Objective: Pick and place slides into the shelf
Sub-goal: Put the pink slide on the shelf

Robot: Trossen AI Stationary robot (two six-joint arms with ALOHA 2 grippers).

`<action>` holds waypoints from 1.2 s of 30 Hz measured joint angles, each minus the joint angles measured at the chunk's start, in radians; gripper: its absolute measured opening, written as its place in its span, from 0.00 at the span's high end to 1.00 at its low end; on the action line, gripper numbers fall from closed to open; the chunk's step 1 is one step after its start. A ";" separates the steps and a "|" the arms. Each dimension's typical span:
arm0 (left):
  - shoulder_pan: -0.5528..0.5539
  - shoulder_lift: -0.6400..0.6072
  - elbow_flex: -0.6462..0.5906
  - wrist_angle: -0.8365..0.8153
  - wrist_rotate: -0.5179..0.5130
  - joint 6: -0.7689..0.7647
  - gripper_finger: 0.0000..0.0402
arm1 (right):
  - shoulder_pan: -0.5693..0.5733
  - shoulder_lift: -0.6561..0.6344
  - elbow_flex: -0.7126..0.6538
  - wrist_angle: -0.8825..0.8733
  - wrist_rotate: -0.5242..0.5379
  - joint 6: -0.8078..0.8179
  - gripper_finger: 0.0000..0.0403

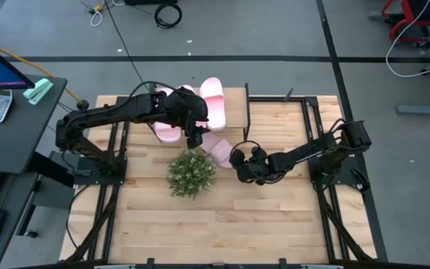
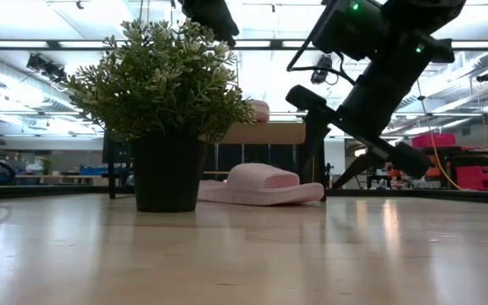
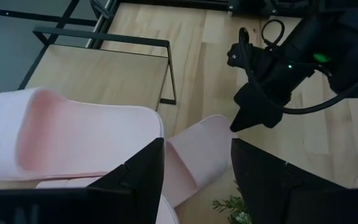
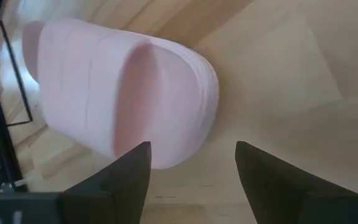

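High view is showing the right gripper (image 1: 235,158), fingers spread, hovering centre frame beside a pale pink foam slide (image 1: 216,147) lying on the light wooden tabletop (image 1: 275,217); left gripper (image 1: 194,138), also spread, hanging above.

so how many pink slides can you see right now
3 clearly. One on the shelf top at, one beside it under the left arm, one on the table by the plant at. The arm may hide another.
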 joint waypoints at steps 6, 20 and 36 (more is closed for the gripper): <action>0.000 0.000 0.000 0.002 0.000 0.003 0.51 | -0.019 0.024 0.000 0.025 0.000 0.001 0.41; 0.000 0.000 0.000 0.012 0.000 0.006 0.52 | -0.043 0.074 0.000 0.077 -0.001 -0.001 0.55; 0.000 0.000 0.000 0.011 0.000 0.006 0.53 | -0.025 0.077 0.001 0.040 -0.053 -0.058 0.92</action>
